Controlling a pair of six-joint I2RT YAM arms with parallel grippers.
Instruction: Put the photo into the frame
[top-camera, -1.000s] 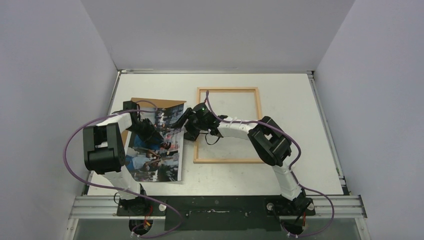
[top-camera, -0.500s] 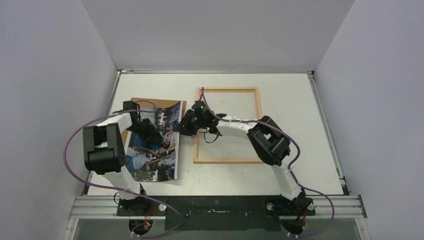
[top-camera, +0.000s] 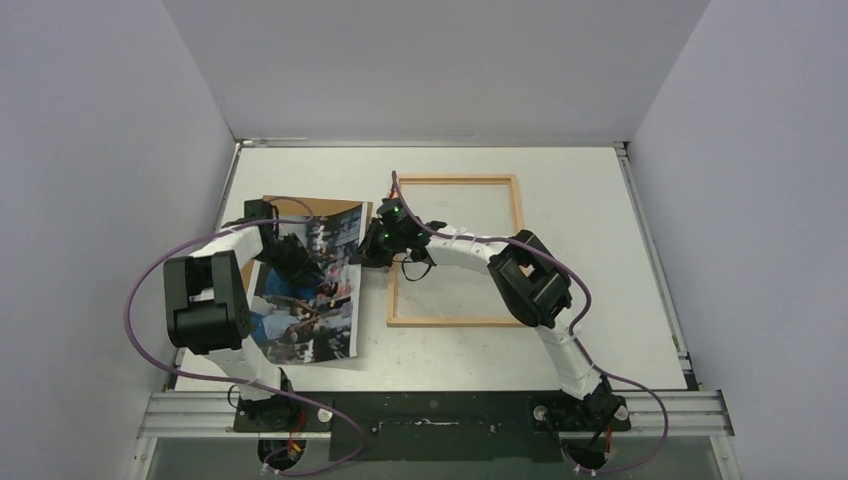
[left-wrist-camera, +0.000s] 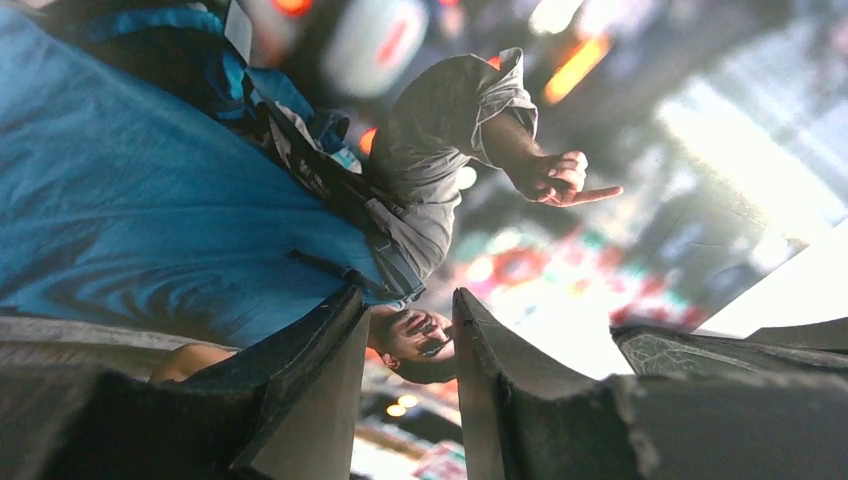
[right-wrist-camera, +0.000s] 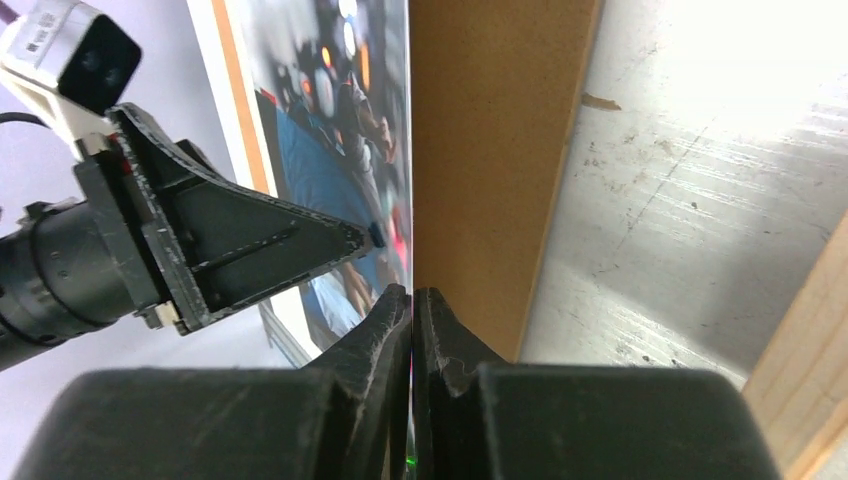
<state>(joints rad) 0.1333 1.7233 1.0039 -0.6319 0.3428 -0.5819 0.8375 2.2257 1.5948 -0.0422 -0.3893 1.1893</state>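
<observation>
The photo (top-camera: 305, 300), a glossy street scene in blue tones, lies left of centre with its right edge lifted. My right gripper (top-camera: 361, 256) is shut on that edge; in the right wrist view the thin photo (right-wrist-camera: 340, 150) runs straight between the pressed fingers of that gripper (right-wrist-camera: 412, 296). My left gripper (top-camera: 298, 266) rests over the photo's upper middle. In the left wrist view its fingers (left-wrist-camera: 405, 305) stand apart with only the print (left-wrist-camera: 150, 200) showing between them. The light-wood frame (top-camera: 455, 181) lies flat to the right, with the right arm stretched across it.
A brown backing board (top-camera: 325, 207) lies under the photo's far end, and its edge (right-wrist-camera: 490, 150) stands just right of the right gripper. White walls close in three sides of the table (top-camera: 580, 260). A corner of the frame (right-wrist-camera: 810, 380) shows at the lower right of the right wrist view.
The right gripper has shut on the photo's right edge, which now stands raised and pulled in a little. The left gripper has stayed put.
</observation>
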